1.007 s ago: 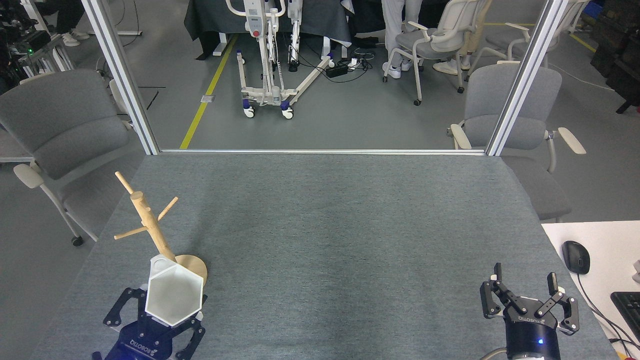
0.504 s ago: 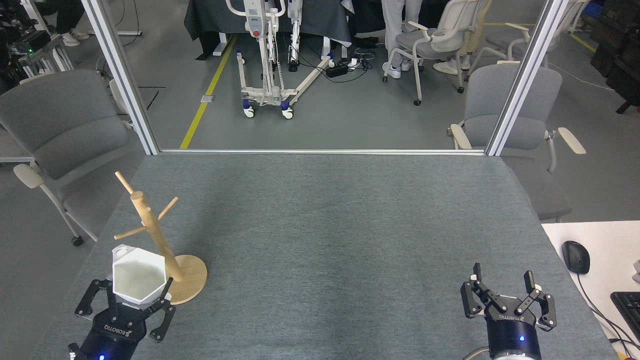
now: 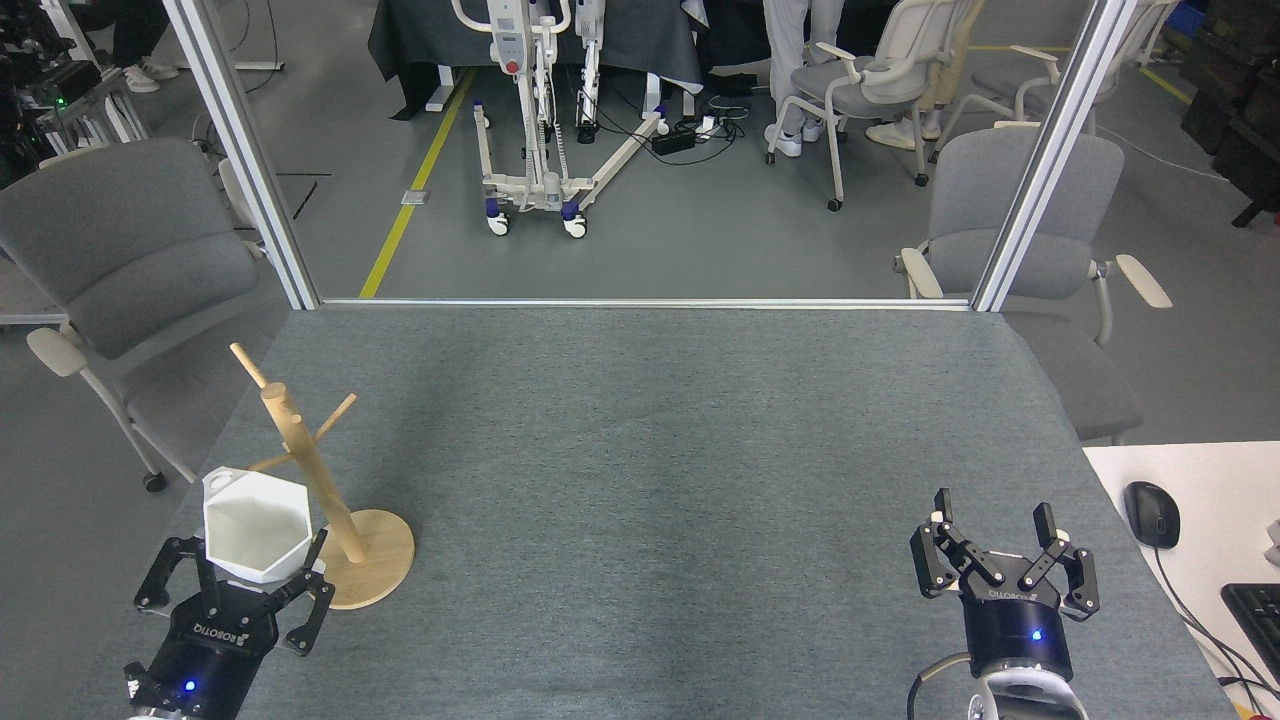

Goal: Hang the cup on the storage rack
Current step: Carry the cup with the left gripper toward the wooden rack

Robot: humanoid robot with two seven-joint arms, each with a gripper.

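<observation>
Black-fingered, the left gripper (image 3: 255,575) clamps the white matte faceted cup (image 3: 257,526) at lower left, now shifted left and up against the light wooden storage rack (image 3: 327,490), hiding its lower-left peg. The right gripper (image 3: 993,525), spread empty, has edged left over grey felt

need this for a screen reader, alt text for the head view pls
The left hand holds a white cup beside a wooden rack on a grey table. The right hand hovers open and empty at the near right.
</observation>
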